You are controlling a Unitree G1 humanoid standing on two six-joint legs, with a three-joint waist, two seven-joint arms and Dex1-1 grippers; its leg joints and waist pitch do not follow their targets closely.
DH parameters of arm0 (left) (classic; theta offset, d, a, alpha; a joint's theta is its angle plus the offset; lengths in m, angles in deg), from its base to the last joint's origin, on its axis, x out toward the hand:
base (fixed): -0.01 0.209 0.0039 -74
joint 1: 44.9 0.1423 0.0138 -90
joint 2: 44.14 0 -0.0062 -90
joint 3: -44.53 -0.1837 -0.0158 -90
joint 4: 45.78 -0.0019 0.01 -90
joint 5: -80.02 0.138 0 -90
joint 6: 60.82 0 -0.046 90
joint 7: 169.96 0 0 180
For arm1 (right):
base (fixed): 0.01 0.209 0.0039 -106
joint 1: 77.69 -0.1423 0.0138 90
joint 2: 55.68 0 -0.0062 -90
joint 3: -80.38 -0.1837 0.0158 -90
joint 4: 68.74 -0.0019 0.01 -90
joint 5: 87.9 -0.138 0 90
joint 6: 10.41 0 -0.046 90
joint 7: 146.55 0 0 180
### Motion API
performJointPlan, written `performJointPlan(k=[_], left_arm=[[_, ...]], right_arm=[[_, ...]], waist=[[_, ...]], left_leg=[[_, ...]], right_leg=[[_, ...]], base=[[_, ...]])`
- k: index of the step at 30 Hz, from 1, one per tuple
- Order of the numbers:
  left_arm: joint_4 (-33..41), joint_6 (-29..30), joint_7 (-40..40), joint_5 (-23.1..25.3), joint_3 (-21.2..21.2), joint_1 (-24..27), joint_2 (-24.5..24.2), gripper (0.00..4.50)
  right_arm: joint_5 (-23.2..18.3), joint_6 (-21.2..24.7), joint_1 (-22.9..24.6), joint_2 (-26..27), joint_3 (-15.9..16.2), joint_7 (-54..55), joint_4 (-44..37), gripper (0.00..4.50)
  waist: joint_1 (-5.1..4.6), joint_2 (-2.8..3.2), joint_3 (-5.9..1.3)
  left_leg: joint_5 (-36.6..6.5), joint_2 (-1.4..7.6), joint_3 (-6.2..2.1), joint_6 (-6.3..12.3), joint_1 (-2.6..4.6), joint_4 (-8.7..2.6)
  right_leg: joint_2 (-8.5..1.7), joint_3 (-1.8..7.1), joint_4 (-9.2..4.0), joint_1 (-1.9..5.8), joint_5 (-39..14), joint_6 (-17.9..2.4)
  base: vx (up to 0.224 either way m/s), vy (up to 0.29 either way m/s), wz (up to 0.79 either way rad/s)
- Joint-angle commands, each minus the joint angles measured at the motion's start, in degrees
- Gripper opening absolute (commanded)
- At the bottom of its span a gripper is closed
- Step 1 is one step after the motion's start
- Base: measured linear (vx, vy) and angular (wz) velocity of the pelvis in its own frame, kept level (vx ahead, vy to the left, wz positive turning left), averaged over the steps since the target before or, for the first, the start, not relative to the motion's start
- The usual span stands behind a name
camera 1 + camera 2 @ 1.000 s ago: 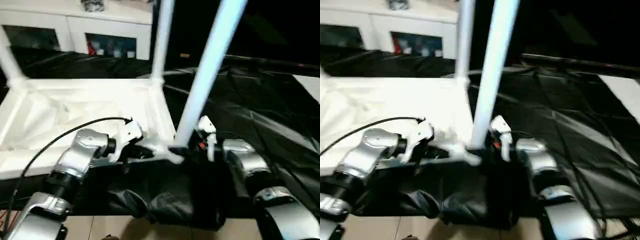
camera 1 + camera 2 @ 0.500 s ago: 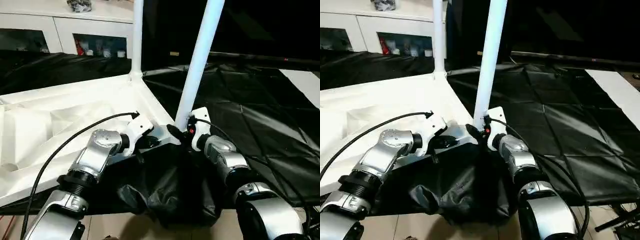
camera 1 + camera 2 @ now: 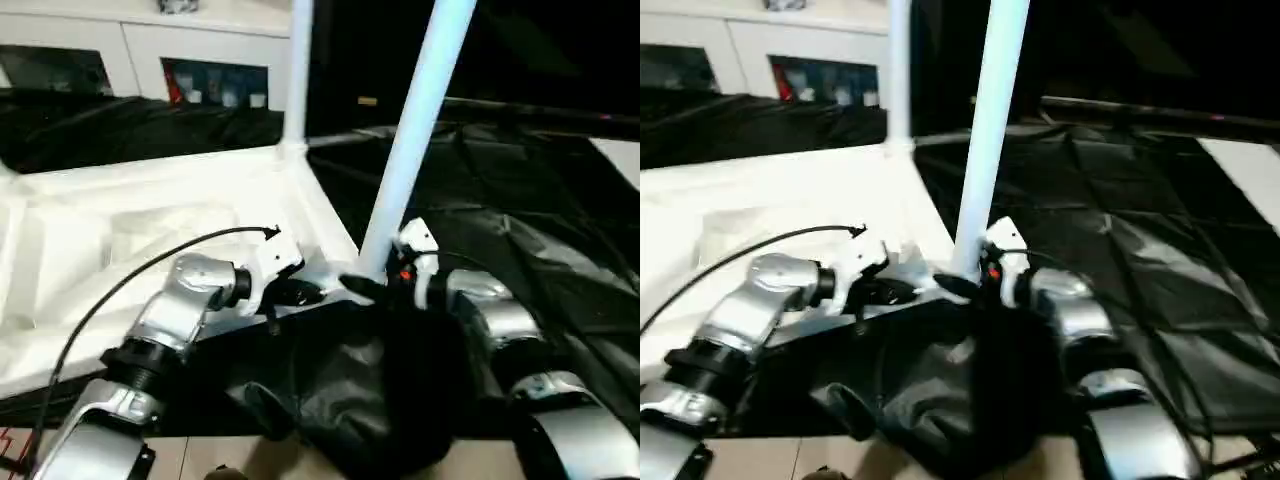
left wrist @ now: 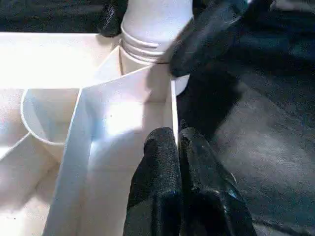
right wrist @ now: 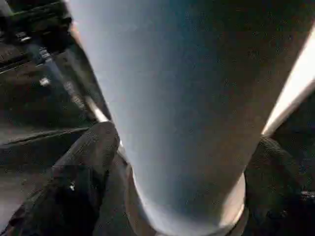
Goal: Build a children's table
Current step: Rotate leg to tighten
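Note:
The children's table top [image 3: 120,230] lies upside down on black cloth, ribs up. Two white legs stand upright in its corner sockets, a near one [image 3: 415,130] and a far one [image 3: 297,70]. My right gripper [image 3: 372,285] is open at the foot of the near leg [image 5: 182,98]. One black finger [image 5: 83,167] stands on each side of it. My left gripper [image 4: 176,142] is shut on the thin rim wall [image 4: 173,105] of the table top, just beside that corner socket. From the head it shows at the near edge [image 3: 300,293].
A white cabinet [image 3: 150,45] with glass doors stands behind the table top. Black cloth [image 3: 520,200] covers the floor to the right. A bunch of it [image 3: 370,400] hangs in front between my forearms. A black cable [image 3: 150,265] arcs over my left arm.
The head camera has shifted, so the whole picture moved. Both grippers stay at the near right corner. The right gripper's fingers have spread wider around the leg's foot.

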Motion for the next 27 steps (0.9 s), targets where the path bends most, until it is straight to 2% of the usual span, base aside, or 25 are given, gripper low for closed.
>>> performJointPlan(k=[1, 3, 5, 6, 8, 10, 13, 17, 20, 21, 23, 24, 27], left_arm=[[3.30, -1.83, 2.51, -2.70, -1.33, -0.73, 1.22, 0.00], [3.51, -1.77, 3.50, -2.83, -1.47, -0.56, 0.81, 0.00], [3.50, -1.87, 4.27, -2.96, -1.41, -0.36, 0.53, 0.00], [3.50, -1.90, 4.38, -2.97, -1.40, -0.33, 0.50, 0.00], [3.56, -1.94, 5.05, -3.22, -1.54, -0.28, 0.09, 0.00], [3.72, -1.87, 5.43, -3.36, -1.69, -0.24, -0.14, 0.00], [3.68, -1.91, 5.64, -3.30, -1.66, -0.21, -0.09, 0.00], [3.29, -1.87, 5.22, -2.92, -1.51, -0.36, 0.17, 0.00], [2.48, -1.65, 3.75, -2.51, -1.17, -0.88, 0.81, 0.00], [0.87, -1.37, 0.38, -1.67, -0.69, -2.07, 2.13, 0.00], [0.35, -1.26, -0.78, -1.44, -0.55, -2.46, 2.55, 0.00], [-0.16, -1.27, -1.91, -1.16, -0.46, -2.87, 3.00, 0.00], [-1.92, -1.11, -6.12, -0.29, 0.19, -4.20, 4.85, 0.00]], right_arm=[[0.10, 2.48, 2.08, 0.59, 5.20, -8.24, -3.36, 3.76], [-0.02, 3.42, 2.36, 0.04, 5.54, -9.43, -4.20, 3.76], [0.17, 4.20, 2.52, -0.61, 6.06, -11.53, -4.44, 3.76], [0.20, 4.30, 2.54, -0.71, 6.15, -11.85, -4.45, 3.51], [0.20, 5.01, 2.65, -1.15, 6.48, -12.96, -4.59, 3.44], [-0.07, 5.72, 2.65, -1.29, 6.47, -13.27, -4.90, 3.16], [-0.39, 6.73, 2.71, -1.29, 6.27, -13.53, -5.53, 3.02], [-2.04, 9.03, 3.07, -0.54, 4.93, -13.20, -6.23, 2.70], [-2.78, 9.84, 3.34, 0.08, 3.96, -12.04, -6.36, 2.67], [-2.93, 10.14, 4.02, 1.50, 2.95, -8.60, -6.14, 2.65], [-2.97, 10.41, 4.18, 2.07, 2.49, -7.15, -6.00, 2.65], [-3.06, 11.00, 4.17, 2.64, 2.03, -5.78, -5.67, 2.65], [-2.10, 10.81, 3.65, 4.73, 0.82, 0.96, -3.61, 2.64]], waist=[[-0.01, 0.68, -3.75], [0.18, 0.67, -3.71], [0.28, 0.72, -3.53], [0.30, 0.71, -3.47], [0.36, 0.65, -3.22], [0.42, 0.68, -3.21], [0.42, 0.59, -3.25], [0.37, 0.74, -3.38], [0.42, 0.77, -3.48], [0.43, 0.86, -3.47], [0.33, 0.76, -3.33], [0.30, 0.81, -3.32], [0.07, 0.82, -3.14]], left_leg=[[-9.81, 0.22, 1.13, 3.75, 0.58, -2.78], [-10.08, 0.27, 1.12, 3.68, 0.64, -2.81], [-12.46, 0.35, 1.11, 2.95, 0.78, -3.03], [-13.22, 0.36, 1.11, 2.67, 0.86, -3.08], [-16.52, 0.42, 1.05, 1.45, 1.02, -3.34], [-17.52, 0.42, 0.98, 0.86, 1.14, -3.40], [-17.25, 0.42, 0.89, 0.59, 1.03, -3.41], [-15.58, 0.34, 0.87, 0.62, 0.89, -3.33], [-14.76, 0.34, 0.90, 0.76, 0.90, -3.25], [-14.68, 0.31, 0.91, 0.74, 0.86, -3.22], [-16.06, 0.23, 0.92, 0.35, 1.05, -3.31], [-17.09, 0.19, 0.77, 0.01, 0.96, -3.40], [-19.74, 0.16, 0.58, -0.78, 1.20, -3.55]], right_leg=[[-1.78, 1.76, -2.31, 3.16, -0.82, -15.11], [-1.76, 1.72, -2.33, 3.22, -1.49, -15.05], [-1.83, 1.71, -2.70, 3.07, -4.89, -14.74], [-1.84, 1.72, -2.83, 3.01, -6.09, -14.57], [-2.07, 1.82, -3.40, 2.79, -11.66, -13.41], [-2.16, 1.88, -3.63, 2.65, -13.98, -12.66], [-2.15, 1.90, -3.62, 2.62, -14.40, -12.13], [-1.96, 1.85, -3.34, 2.80, -11.96, -12.38], [-1.94, 1.82, -3.16, 2.85, -10.31, -12.81], [-1.94, 1.84, -3.12, 2.85, -9.97, -12.92], [-2.02, 1.88, -3.46, 2.65, -11.84, -12.57], [-2.13, 1.81, -3.57, 2.77, -14.20, -12.00], [-2.37, 1.86, -4.25, 2.43, -19.42, -10.43]], base=[[0.000, 0.000, 0.00], [0.000, 0.000, 0.00], [0.000, 0.000, 0.00], [0.000, 0.000, 0.00], [0.000, 0.000, 0.00], [0.000, 0.000, 0.00], [0.000, 0.000, 0.00], [0.000, 0.000, 0.00], [0.000, 0.000, 0.00], [0.000, 0.000, 0.00], [0.000, 0.000, 0.00], [0.000, 0.000, 0.00], [0.000, 0.000, 0.00]])
